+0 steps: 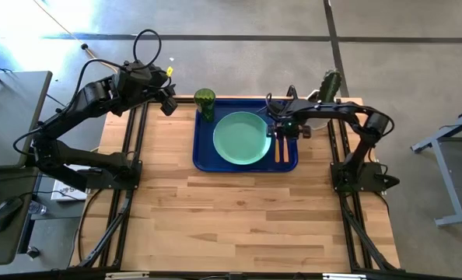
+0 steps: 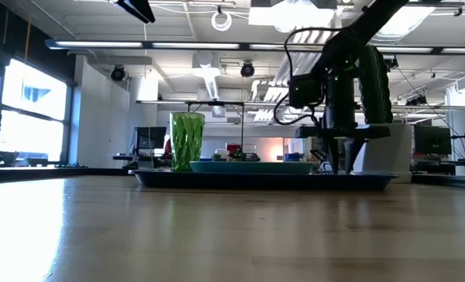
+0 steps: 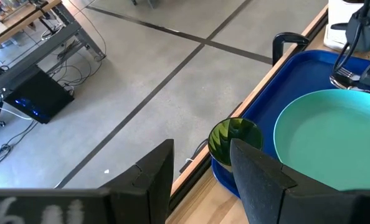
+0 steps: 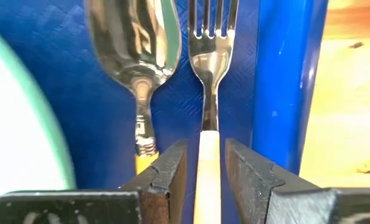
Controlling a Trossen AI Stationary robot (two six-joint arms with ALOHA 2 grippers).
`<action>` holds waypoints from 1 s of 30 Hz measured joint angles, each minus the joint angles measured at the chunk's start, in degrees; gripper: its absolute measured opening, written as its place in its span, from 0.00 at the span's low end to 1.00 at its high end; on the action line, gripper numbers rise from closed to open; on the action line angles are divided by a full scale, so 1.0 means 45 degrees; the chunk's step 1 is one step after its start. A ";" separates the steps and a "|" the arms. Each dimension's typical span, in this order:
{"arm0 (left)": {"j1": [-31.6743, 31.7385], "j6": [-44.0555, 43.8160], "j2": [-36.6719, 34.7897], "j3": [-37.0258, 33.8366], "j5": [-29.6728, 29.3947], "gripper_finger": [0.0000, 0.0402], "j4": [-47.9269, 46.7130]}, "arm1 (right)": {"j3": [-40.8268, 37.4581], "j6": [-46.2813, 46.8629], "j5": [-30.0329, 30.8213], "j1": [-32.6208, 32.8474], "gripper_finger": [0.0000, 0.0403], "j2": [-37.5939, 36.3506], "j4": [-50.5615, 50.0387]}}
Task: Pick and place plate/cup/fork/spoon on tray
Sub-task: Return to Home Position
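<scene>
On the far half of the wooden counter (image 1: 246, 210) lies the dark-blue tray (image 1: 206, 159), and all four pieces sit inside its rim. The mint-green plate (image 1: 241, 138) takes up the middle of the tray, the green cup (image 1: 205, 99) stands upright in the far corner on the left arm's side, and the spoon (image 4: 135, 43) and fork (image 4: 211, 56) lie side by side, close but apart, in the strip between the plate and the tray's rim on the right arm's side, the fork nearer that rim. The right pincer (image 4: 205, 171) is down over the fork's handle, its two fingers standing either side of the pale handle with a thin gap showing on each side, so they bracket it rather than press it; from the level view that arm drops straight onto the tray beside the plate. The left pincer (image 3: 200, 171) hangs above the counter's far edge near the cup, fingers parted and holding nothing. A white pot with a cactus (image 1: 330, 84) stands just beyond the tray's far corner by the right arm.
</scene>
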 joint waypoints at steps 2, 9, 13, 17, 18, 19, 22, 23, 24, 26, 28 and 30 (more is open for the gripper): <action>0.0000 0.0000 -0.0001 0.0000 0.0000 0.37 0.0003 | 0.0002 0.0000 0.0000 0.0000 0.26 -0.0225 -0.0033; 0.0000 -0.0003 0.0002 0.0000 0.0003 0.37 -0.0001 | 0.0002 0.0335 -0.0705 0.0076 0.26 -0.1137 -0.0029; 0.0000 -0.0044 -0.0001 0.0000 0.0664 0.37 -0.0001 | 0.0002 0.0484 -0.1128 0.0473 0.26 -0.1989 0.0347; -0.0004 -0.0337 -0.0044 0.0000 0.2153 0.37 -0.0099 | 0.0002 0.0481 -0.0846 0.1228 0.26 -0.2946 0.1207; 0.0000 -0.0381 -0.0067 0.0000 0.2636 0.37 -0.0167 | 0.0007 0.0479 -0.0741 0.1438 0.26 -0.3144 0.1558; 0.0000 -0.0437 -0.0086 0.0000 0.3117 0.37 -0.0314 | 0.0007 0.0481 -0.0604 0.1648 0.26 -0.3307 0.1926; -0.0005 -0.0503 -0.0113 0.0000 0.4089 0.37 -0.0763 | 0.0007 0.0306 -0.0237 0.2289 0.26 -0.3654 0.3280; -0.0005 -0.0614 -0.0123 -0.0051 0.4287 0.37 -0.0872 | 0.0007 0.0166 -0.0135 0.2487 0.26 -0.3710 0.3728; -0.0005 -0.0757 -0.0177 -0.0204 0.4405 0.37 -0.0795 | 0.0007 -0.0017 -0.0071 0.2697 0.26 -0.3751 0.4270; 0.0012 -0.0985 -0.0405 -0.0768 0.4731 0.37 -0.0659 | 0.0007 -0.0508 -0.0003 0.3112 0.26 -0.3803 0.5352; 0.0018 -0.1192 -0.0767 -0.1608 0.4892 0.37 -0.0066 | 0.0007 -0.0963 -0.0019 0.3506 0.26 -0.3811 0.6575; 0.0015 -0.1604 -0.1256 -0.2603 0.5030 0.37 0.0595 | 0.0007 -0.1336 -0.0029 0.3869 0.26 -0.3811 0.7809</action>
